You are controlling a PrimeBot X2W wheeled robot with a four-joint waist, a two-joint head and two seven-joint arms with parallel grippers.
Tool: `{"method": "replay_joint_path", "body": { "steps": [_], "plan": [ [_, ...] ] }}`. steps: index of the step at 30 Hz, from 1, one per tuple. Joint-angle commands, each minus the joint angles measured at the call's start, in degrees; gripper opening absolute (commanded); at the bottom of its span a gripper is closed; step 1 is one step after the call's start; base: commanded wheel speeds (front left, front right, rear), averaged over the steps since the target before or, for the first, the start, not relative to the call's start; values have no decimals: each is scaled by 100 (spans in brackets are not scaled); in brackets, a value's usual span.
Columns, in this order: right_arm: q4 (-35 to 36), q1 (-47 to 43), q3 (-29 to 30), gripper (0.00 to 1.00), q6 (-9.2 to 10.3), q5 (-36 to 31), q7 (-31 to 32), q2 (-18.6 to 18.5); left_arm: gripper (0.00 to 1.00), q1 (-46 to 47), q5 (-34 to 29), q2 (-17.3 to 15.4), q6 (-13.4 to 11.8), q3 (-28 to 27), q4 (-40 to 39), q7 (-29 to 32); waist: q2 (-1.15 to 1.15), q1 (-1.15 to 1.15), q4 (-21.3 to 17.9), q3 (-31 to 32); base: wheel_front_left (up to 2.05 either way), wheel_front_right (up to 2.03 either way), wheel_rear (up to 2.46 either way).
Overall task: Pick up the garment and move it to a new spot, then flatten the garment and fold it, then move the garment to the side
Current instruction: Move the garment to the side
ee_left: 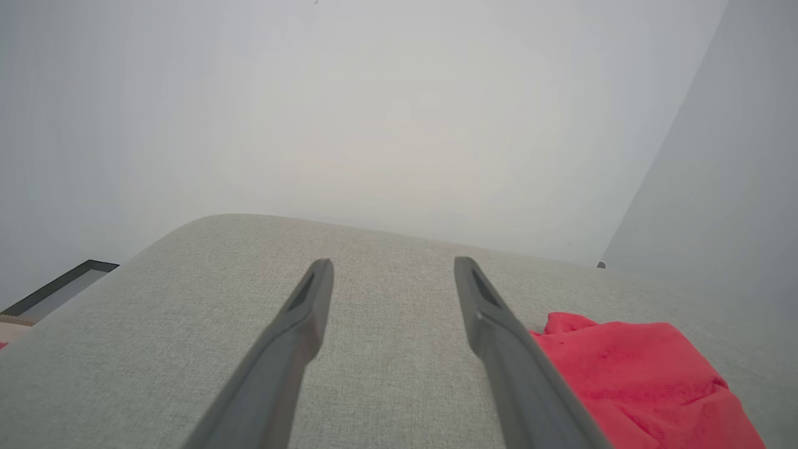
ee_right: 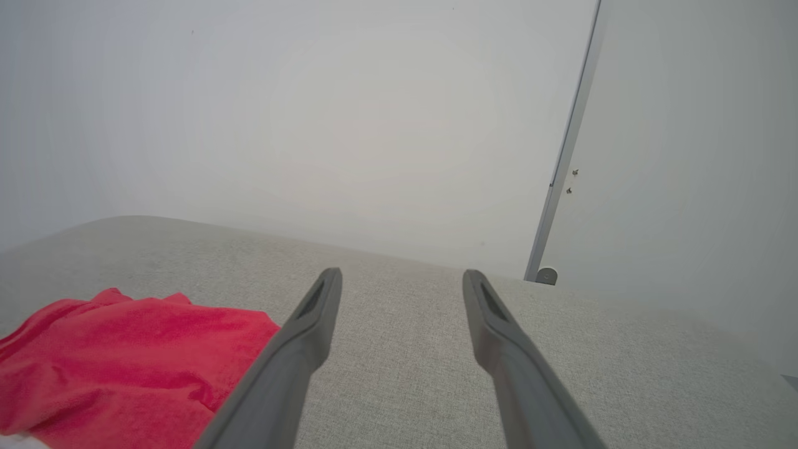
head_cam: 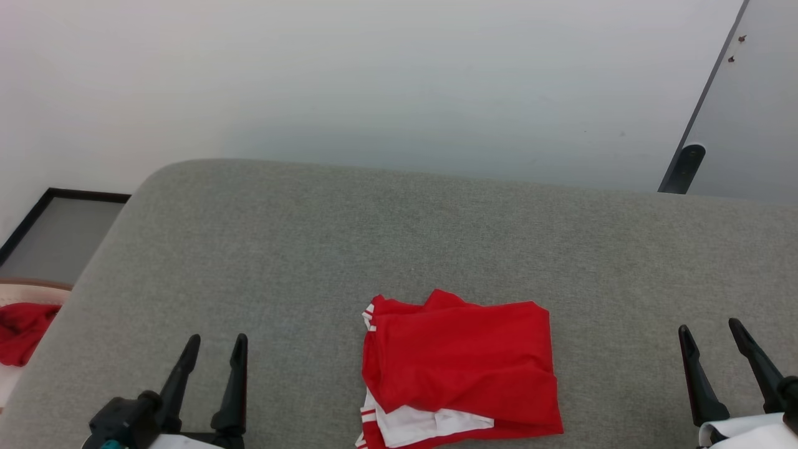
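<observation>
The garment (head_cam: 461,365) lies in a loosely folded red bundle near the front middle of the grey upholstered surface (head_cam: 312,249), with white sleeve cloth and striped trim showing at its left and bottom edges. My left gripper (head_cam: 216,340) stands open at the lower left, well clear of it, with nothing between its fingers. My right gripper (head_cam: 711,325) is open at the lower right, also apart from it. The left wrist view has my left gripper (ee_left: 393,265) with the garment (ee_left: 636,374) to its right; the right wrist view has my right gripper (ee_right: 402,275) with the garment (ee_right: 124,368) to its left.
A plain red cloth (head_cam: 22,330) lies in a cream basket (head_cam: 31,290) off the surface's left edge. Grey floor edged by a black skirting strip shows at the far left. A white wall stands behind, and a grey door with a dark edge (head_cam: 704,106) is at the right.
</observation>
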State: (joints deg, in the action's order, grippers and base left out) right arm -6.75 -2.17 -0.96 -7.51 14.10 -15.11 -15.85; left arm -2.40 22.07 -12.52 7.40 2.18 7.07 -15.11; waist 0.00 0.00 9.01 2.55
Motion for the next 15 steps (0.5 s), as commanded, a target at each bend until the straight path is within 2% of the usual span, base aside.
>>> {"method": "replay_joint_path", "body": {
  "steps": [1,10,15],
  "plan": [
    [12,-99,9,100,5,5,-2,10,100,-47,-32,12,16,15,5,0,0,0,13,5,0,0,0],
    [-138,-55,-168,100,5,0,-2,2,100,-2,-108,40,16,-87,69,0,0,0,231,24,0,0,0],
    [-615,84,-620,100,5,209,10,5,100,-78,-168,24,16,-353,160,0,0,0,559,115,0,0,0]
  ]
}}
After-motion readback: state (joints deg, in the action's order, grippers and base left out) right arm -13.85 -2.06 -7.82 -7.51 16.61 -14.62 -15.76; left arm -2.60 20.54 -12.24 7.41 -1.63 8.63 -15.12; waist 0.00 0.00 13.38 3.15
